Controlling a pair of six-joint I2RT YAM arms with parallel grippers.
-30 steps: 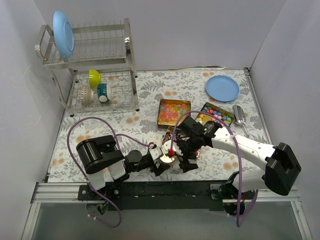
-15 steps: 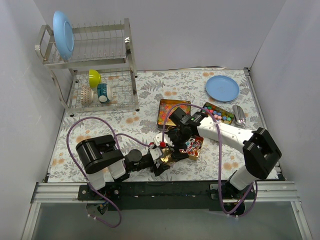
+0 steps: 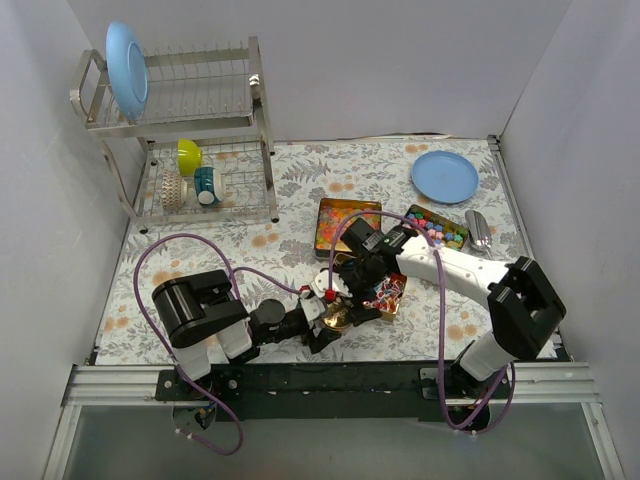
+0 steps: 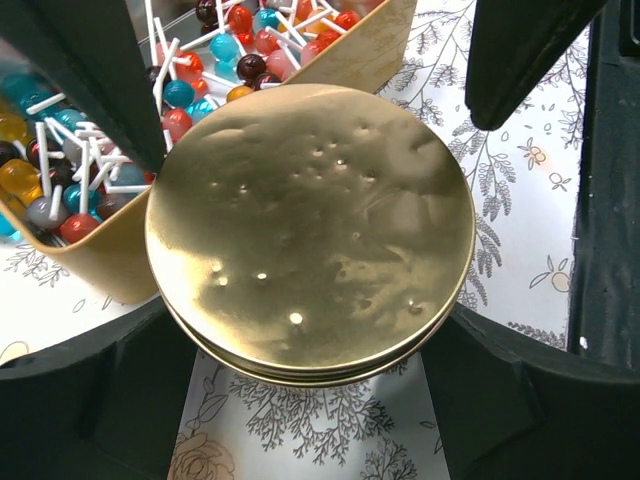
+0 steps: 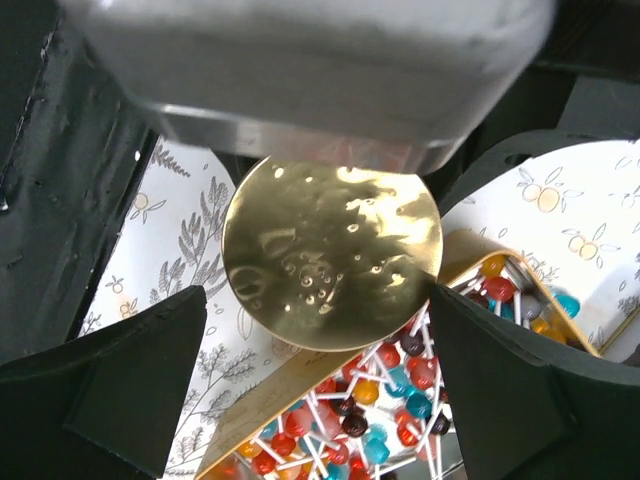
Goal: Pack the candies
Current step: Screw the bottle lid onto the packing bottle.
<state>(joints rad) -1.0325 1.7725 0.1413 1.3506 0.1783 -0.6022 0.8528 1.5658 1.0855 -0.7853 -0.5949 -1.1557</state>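
Note:
My left gripper (image 3: 328,324) (image 4: 305,325) is shut on a round gold tin with its lid (image 3: 336,317) (image 4: 310,225), one finger on each side of its rim, low over the table. The tin's edge overlaps a gold rectangular tin (image 3: 386,293) (image 4: 110,265) full of red, blue and orange lollipops (image 4: 240,40) (image 5: 400,410). My right gripper (image 3: 350,293) (image 5: 320,335) hangs open just above the round lid (image 5: 330,250), fingers wide on either side. Orange-pink gummies (image 3: 345,222) and chunky bright candies (image 3: 437,228) fill two more gold tins behind.
A silver scoop (image 3: 480,231) lies right of the candy tins. A blue plate (image 3: 445,176) sits at the back right. A dish rack (image 3: 200,140) with a blue plate, a yellow bowl and a cup stands at the back left.
My right arm has swung in from the near right, and its gripper now sits over the round gold lid. The left gripper still holds the tin in place.

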